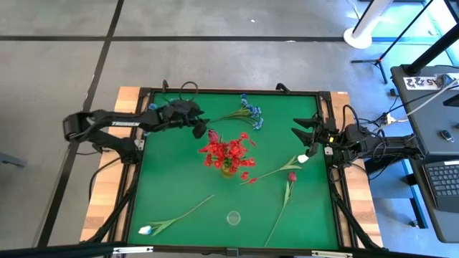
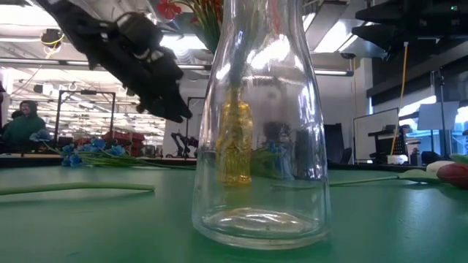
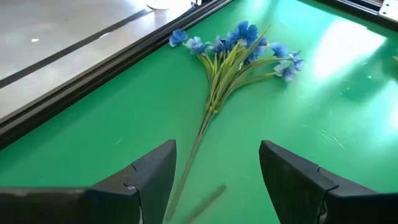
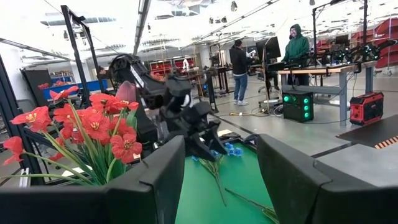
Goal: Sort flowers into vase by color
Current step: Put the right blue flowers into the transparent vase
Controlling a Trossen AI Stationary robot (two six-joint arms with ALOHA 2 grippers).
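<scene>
blue spray (image 3: 230, 59), blossoms toward table edge

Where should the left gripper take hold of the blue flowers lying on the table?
Probably the bare stem below the blue flowers, from above. The spray lies flat, its stems merging into one thin stalk that points toward the open left gripper, clear of the blossoms.

Open cloth ahead of the left gripper, bouquet off to one side

The left gripper (image 1: 199, 127) hangs with fingers spread above bare green table (image 1: 172, 179); just ahead of it lies the blue spray (image 3: 239, 53), stem running in between the fingers. Beside it, toward the table's middle, the red flowers (image 1: 228, 152) stand tall and block that way. The right gripper (image 1: 305, 138) waits well apart.
</scene>
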